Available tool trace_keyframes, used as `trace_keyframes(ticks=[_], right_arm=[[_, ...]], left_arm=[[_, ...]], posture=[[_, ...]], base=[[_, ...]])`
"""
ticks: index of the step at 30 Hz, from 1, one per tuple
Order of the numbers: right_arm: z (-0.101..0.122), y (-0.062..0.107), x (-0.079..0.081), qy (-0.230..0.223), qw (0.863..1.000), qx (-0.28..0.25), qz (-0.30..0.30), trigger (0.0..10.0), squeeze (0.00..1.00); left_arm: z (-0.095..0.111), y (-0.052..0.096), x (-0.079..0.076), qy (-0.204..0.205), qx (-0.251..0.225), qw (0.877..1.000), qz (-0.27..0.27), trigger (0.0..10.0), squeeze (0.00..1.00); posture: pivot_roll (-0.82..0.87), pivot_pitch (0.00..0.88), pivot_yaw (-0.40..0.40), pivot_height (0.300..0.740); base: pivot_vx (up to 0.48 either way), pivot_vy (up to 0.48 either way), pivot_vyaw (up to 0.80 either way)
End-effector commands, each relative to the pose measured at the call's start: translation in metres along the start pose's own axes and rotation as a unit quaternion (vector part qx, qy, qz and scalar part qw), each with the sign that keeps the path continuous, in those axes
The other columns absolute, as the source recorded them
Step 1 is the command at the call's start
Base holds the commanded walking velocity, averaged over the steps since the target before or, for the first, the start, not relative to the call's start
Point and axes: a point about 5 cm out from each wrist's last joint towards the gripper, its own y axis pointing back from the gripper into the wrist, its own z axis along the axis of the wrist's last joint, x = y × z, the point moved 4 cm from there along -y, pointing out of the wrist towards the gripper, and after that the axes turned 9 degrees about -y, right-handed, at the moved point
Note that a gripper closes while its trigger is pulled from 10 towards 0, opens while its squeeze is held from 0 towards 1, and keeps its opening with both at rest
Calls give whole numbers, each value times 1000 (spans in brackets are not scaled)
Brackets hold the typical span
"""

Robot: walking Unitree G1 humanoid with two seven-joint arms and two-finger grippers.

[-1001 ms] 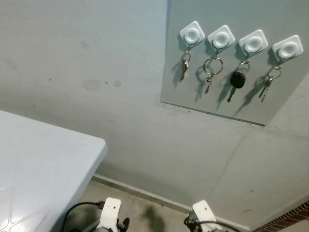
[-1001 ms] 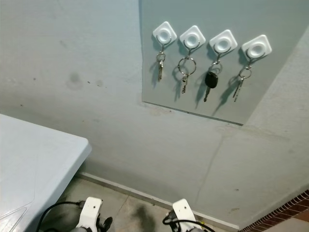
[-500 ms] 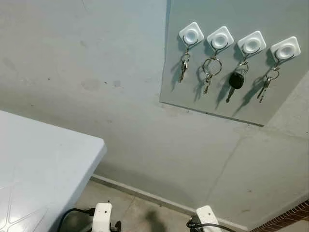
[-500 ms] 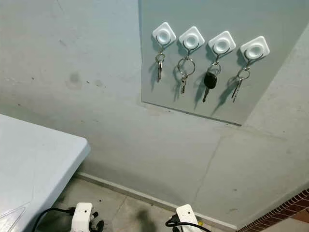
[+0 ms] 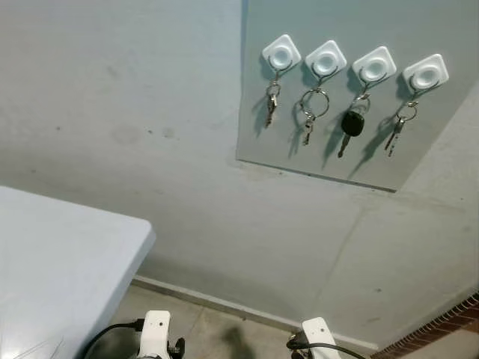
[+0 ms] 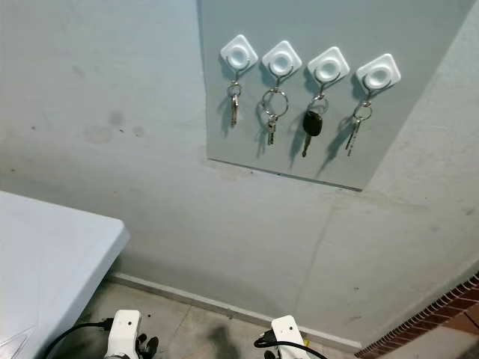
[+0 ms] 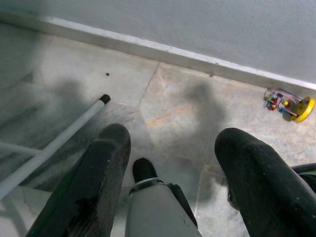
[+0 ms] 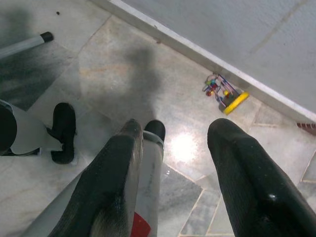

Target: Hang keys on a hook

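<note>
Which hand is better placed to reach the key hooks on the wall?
Probably the right hand: the hooks sit toward the robot's right side. Both hands hang well above the floor, open and empty, and the left hand is farther from them.

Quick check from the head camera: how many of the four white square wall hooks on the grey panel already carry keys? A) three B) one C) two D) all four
D: each white square hook, first, second, third and fourth, has keys hanging below it, including the black-headed key on the third.
</note>
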Motion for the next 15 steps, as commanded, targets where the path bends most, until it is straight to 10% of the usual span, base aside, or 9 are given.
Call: trace_keyframes(ticks=[1,15], right_arm=[[1,0,0,-7,1000,2,0,10000,0],[2,-1,1,-10,1000,3,2,10000,0]], left_arm=[[-5,1,3,-4,5,1000,5,10000,0],[-8,2,3,-10,10,1000,0,10000,0]], posture=[[-142,0,-1,740],[-140,0,-2,740]], base=[[0,0,-619],[0,0,-583]])
